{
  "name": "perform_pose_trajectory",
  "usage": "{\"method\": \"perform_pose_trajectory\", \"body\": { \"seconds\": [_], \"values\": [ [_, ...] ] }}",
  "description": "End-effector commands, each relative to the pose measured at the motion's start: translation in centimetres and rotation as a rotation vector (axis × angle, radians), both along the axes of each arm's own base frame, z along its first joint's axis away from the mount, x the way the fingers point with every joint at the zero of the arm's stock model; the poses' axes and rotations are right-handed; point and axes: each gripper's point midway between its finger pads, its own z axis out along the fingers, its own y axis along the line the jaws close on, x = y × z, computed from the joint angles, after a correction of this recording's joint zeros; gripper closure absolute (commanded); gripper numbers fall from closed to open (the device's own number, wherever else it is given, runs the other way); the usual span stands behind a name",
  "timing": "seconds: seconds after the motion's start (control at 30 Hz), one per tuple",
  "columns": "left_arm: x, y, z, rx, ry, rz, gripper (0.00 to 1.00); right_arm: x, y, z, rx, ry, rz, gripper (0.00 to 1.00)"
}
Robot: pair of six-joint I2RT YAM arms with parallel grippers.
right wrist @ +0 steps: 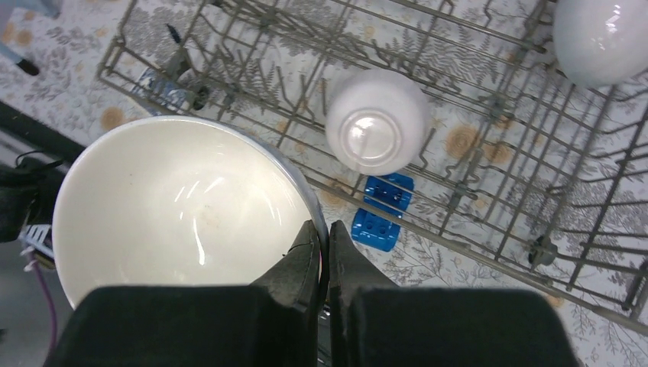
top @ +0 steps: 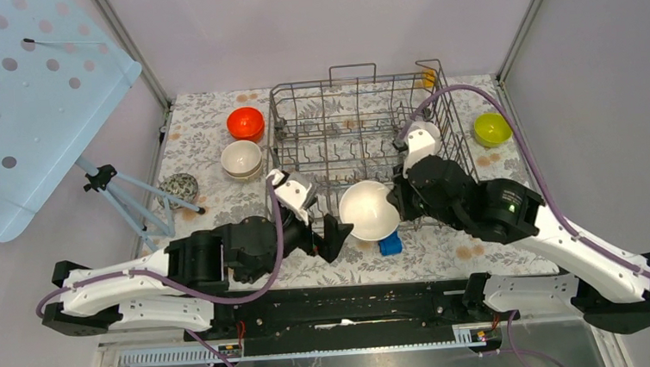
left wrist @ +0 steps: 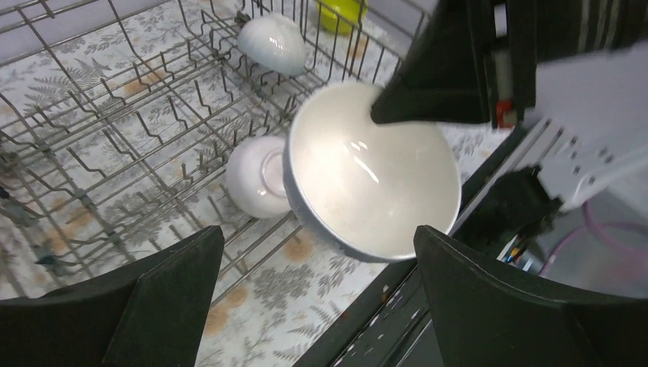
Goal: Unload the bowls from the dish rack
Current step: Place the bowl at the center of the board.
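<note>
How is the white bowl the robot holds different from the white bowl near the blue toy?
The held bowl is pinched at its rim by the right gripper; the rack bowl rests in the rack, untouched. The held bowl shows its hollow inside to the right wrist camera; the rack bowl shows its bottom ring. Both are white, round and shiny.

Both arms bend inward, left gripper (left wrist: 317, 233) spread wide, right gripper (right wrist: 324, 229) pinched closed.

arms (top: 130, 288): white shells, black joints | cables (top: 470, 86): purple | jaws: black
</note>
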Motion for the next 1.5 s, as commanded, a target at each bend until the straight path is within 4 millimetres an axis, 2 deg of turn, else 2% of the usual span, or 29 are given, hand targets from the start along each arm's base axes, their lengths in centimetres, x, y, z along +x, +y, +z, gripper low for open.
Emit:
{"method": "perform_pose_trajectory", "body": {
  "seconds": [0.0, 0.2, 0.4, 0.5, 0.6, 0.67, 0.87, 1.03, 1.17, 1.23, 1.33, 1.47],
  "values": [
    [1.5, -0.5, 4.0, -0.303, 0.119, 0.167, 0.01, 1.3, -1.1, 1.8, 0.132, -0.092, -0.131, 1.00],
    [1.7, -0.8, 4.2, -0.434, 0.245, 0.247, 0.01, 1.1, -1.8, 1.0, 0.140, -0.087, -0.161, 1.00],
    [3.0, 0.4, 1.3, -0.502, 0.418, 0.479, 0.04, 1.4, -2.1, 0.0, 0.097, -0.073, -0.190, 1.00],
    [3.2, 0.4, 0.2, -0.455, 0.453, 0.533, 0.04, 1.4, -1.7, -0.1, 0.093, -0.062, -0.182, 1.00],
    [3.5, -0.4, -0.1, -0.439, 0.468, 0.533, 0.06, 1.5, -0.9, -0.1, 0.100, -0.050, -0.168, 1.00],
    [4.0, -0.7, -0.5, -0.419, 0.486, 0.531, 0.11, 1.6, -0.5, -0.2, 0.100, -0.044, -0.164, 1.00],
    [5.5, -1.6, -2.6, -0.353, 0.543, 0.508, 0.36, 1.7, 0.2, 0.1, 0.101, -0.037, -0.155, 1.00],
    [6.2, -1.8, -3.8, -0.273, 0.536, 0.517, 0.42, 1.7, 0.5, 0.6, 0.105, -0.036, -0.144, 1.00],
    [5.8, -2.6, -4.9, -0.217, 0.557, 0.490, 0.42, 1.8, 0.7, 0.6, 0.095, -0.032, -0.136, 1.00],
    [5.6, -2.7, -5.4, -0.200, 0.564, 0.483, 0.46, 1.8, 0.7, 0.6, 0.093, -0.034, -0.136, 1.00],
    [5.5, -2.3, -6.1, -0.184, 0.573, 0.490, 0.51, 1.8, 0.5, 0.7, 0.088, -0.039, -0.138, 1.00],
    [5.2, -1.7, -6.5, -0.173, 0.580, 0.500, 0.52, 2.0, 0.3, 0.6, 0.063, -0.045, -0.145, 1.00]
  ]
}}
